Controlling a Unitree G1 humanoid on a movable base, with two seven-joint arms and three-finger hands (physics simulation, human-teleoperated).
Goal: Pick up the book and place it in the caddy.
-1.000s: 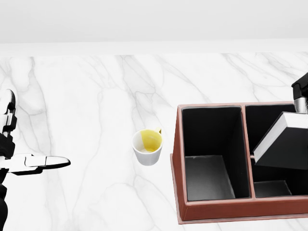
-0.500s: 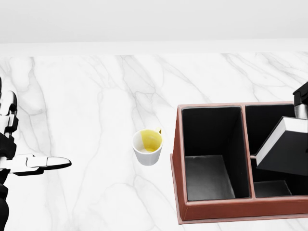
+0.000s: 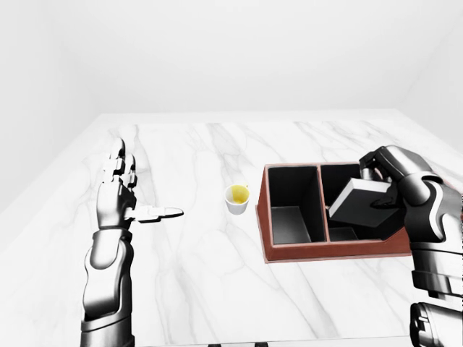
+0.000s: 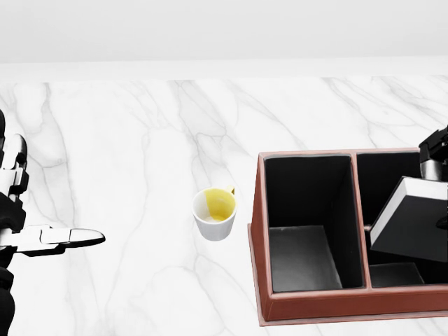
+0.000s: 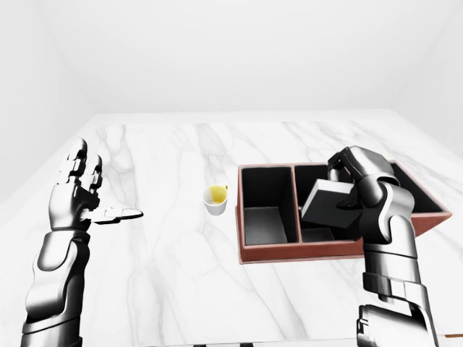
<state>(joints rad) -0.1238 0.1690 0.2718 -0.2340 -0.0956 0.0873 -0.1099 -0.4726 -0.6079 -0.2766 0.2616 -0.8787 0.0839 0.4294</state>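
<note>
A white cup (image 4: 215,214) stands on marble table (image 4: 126,140).

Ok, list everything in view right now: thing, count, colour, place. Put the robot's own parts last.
Table: one, white marble with grey veins, fills the lower part of every view.
Caddy: one, reddish-brown outside and black inside, with compartments side by side, right of centre in the left-eye view.
Cup: one, white with a yellow inside, on the table just left of the caddy.
Book: one, dark cover with white page edges, tilted over the caddy's second compartment from the left, held in the right hand.
Left hand: one, silver and black, open above the table at the left, holding nothing.
Right hand: one, silver and black, closed round the book over the caddy.
</note>
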